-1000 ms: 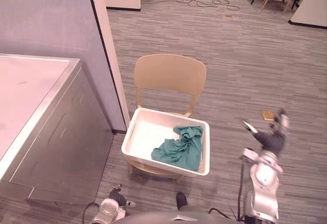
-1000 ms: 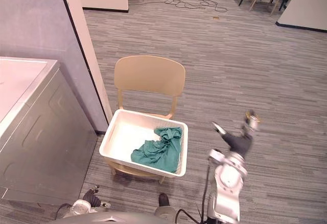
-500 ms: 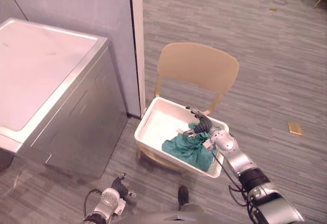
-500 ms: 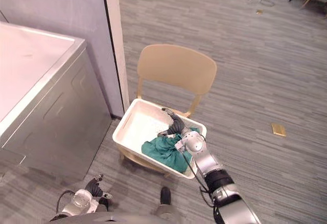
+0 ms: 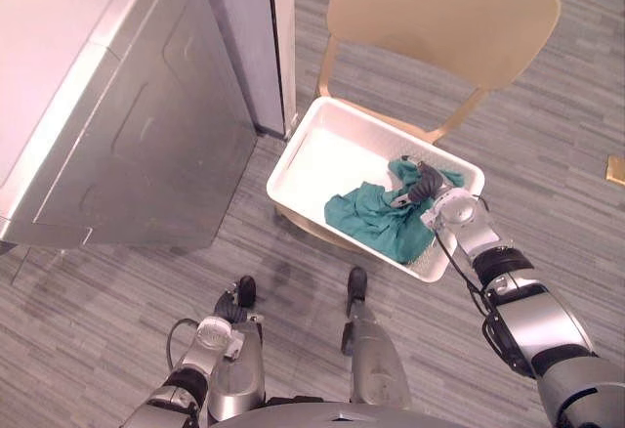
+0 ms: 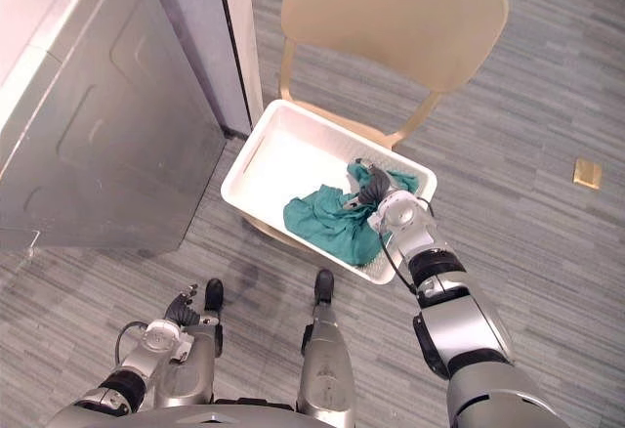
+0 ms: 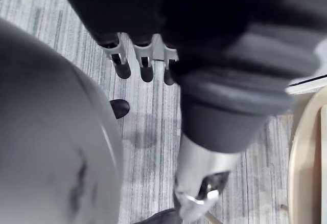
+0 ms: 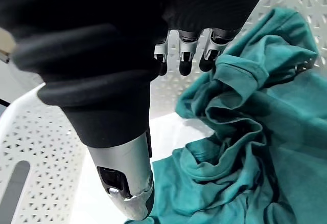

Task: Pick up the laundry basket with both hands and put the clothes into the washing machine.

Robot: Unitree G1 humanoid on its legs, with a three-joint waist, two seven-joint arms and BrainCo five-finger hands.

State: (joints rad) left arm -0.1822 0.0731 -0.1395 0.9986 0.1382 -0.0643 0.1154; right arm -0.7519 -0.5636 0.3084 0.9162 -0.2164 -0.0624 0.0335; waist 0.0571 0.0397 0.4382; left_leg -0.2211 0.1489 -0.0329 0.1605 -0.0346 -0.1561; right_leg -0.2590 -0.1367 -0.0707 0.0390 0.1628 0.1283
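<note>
1. Counting from where I stand: one white laundry basket [image 5: 337, 154], one tan chair [image 5: 439, 8] under it, one grey washing machine [image 5: 127, 135] to the robot's left, and two robot hands.
2. The basket sits on the chair seat, not lifted, just beside a grey partition panel [image 5: 244, 27] that stands between the chair and the machine.
3. One heap of teal cloth [image 5: 376, 218] lies crumpled in the basket's right half. The left half of the bottom is bare. I can't tell whether the heap is one garment or several.
4. The right hand [image 5: 427, 190] is inside the basket, over the right part of the teal heap. In its wrist view the fingers [image 8: 185, 63] hang loose in a row at a raised fold of the cloth, and the thumb [image 8: 127, 193] stands apart. Nothing is pinched. Whether a fingertip actually touches the fold is hard to make out.
5. The left hand [image 5: 227, 309] is low at the robot's side, by the thigh and well apart from the basket, with relaxed fingers and nothing in them.
6. One small tan object [image 6: 587, 173] lies on the carpet to the right, well apart from the chair. It is too small to identify.
7. The chair's seat and legs are mostly hidden beneath the basket. The machine is cut off at the picture's edge, leaving its front and a strip of its pale top.
</note>
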